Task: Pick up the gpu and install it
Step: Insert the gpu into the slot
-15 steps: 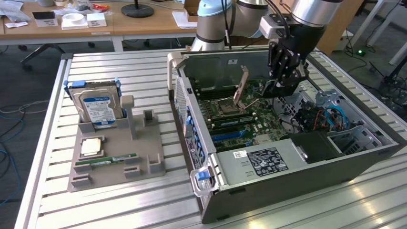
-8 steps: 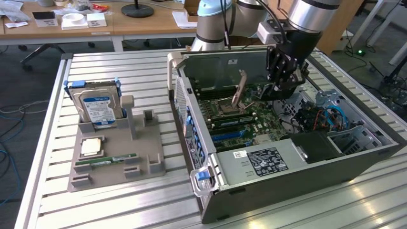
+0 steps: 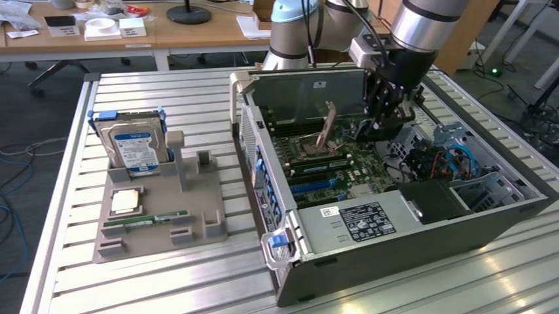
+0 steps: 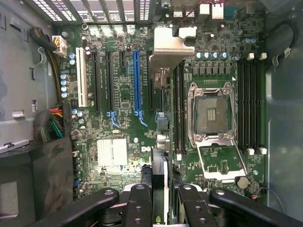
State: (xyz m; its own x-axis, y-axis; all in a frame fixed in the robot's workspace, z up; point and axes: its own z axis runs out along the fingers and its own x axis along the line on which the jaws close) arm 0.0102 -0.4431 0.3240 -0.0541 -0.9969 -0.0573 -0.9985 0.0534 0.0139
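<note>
Gpu (image 4: 159, 184) over motherboard (image 4: 124, 99), inside case (image 3: 402, 258)

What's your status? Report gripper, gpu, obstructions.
Gripper shut on gpu. Gpu edge-on above motherboard, not seated. Blue expansion slot unobstructed.

Exterior view inventory: one arm (image 3: 419, 26), one gripper (image 3: 381, 124) and one open computer case (image 3: 393, 248), centre to right of frame. One grey holder tray (image 3: 148, 245) at the exterior view's left carries one hard drive (image 3: 135, 147), one processor chip (image 3: 125, 201) and one RAM stick (image 3: 144, 221).

Wrist view inventory: one gpu (image 4: 159, 172), one processor socket (image 4: 211, 113), one white slot (image 4: 81, 78), one long blue slot (image 4: 136, 78) and one finned heatsink (image 4: 112, 152).
</note>
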